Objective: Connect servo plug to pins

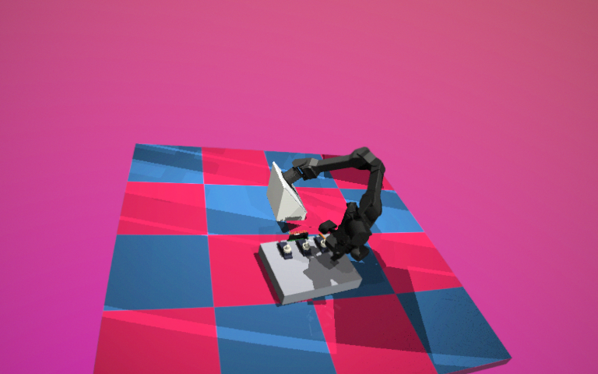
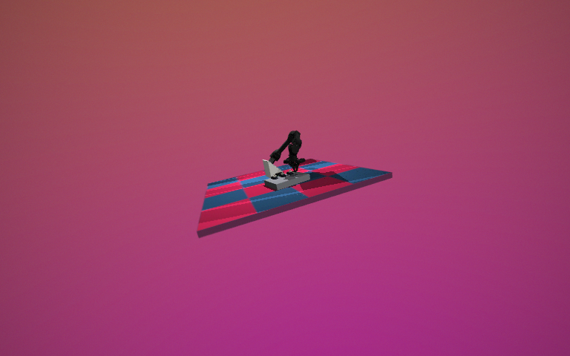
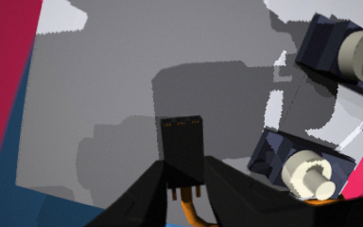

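My gripper [image 3: 183,165] [image 1: 333,257] [image 2: 295,170] points down at the right part of the grey holder [image 1: 295,280] [image 2: 289,182] [image 3: 113,43]. It is shut on the black flat plug [image 3: 182,142], gripping its rear sides. The plug's front end, with small orange marks, points up in the wrist view. The orange lead [image 3: 189,212] [image 1: 322,236] leaves its rear end. The nearest servo [image 3: 271,156] [image 1: 323,242] is right of the plug. The pin row [image 1: 297,234] is at the holder's far edge in the top view. The coloured band and dot cannot be made out.
Two other servos [image 1: 286,250] [image 1: 305,245] stand beside the nearest one; one of them [image 3: 321,47] shows at the wrist view's upper right. A pale wedge-shaped block [image 1: 284,198] [image 2: 269,169] stands beyond the pins at the arm's base.
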### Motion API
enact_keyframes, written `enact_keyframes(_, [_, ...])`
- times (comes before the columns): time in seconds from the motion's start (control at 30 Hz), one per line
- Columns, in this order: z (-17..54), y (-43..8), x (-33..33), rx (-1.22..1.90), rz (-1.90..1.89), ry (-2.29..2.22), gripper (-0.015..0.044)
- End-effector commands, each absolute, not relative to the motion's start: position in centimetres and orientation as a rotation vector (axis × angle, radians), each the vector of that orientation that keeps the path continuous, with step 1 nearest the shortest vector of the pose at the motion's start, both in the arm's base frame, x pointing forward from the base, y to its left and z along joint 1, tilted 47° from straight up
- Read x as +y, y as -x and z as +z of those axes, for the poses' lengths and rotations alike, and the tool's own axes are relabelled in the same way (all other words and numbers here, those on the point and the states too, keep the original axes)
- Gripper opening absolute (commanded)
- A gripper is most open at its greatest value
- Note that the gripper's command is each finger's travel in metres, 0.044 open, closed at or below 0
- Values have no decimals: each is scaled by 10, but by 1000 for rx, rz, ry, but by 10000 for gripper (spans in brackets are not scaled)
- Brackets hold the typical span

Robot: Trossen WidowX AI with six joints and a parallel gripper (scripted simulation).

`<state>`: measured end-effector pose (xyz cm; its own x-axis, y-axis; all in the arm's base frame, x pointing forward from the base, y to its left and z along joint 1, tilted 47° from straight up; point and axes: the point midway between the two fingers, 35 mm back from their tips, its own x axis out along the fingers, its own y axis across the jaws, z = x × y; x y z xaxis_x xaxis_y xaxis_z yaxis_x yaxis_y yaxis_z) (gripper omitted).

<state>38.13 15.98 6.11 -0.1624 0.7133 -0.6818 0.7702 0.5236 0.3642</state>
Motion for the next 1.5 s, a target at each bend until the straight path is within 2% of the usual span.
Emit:
enact_keyframes(0.0, [79, -386, 141, 1892, -80, -1220, 0])
enact_keyframes(0.6, [53, -357, 89, 1821, 156, -1018, 0])
enact_keyframes(1.47, [5, -260, 20, 1636, 643, -593, 0])
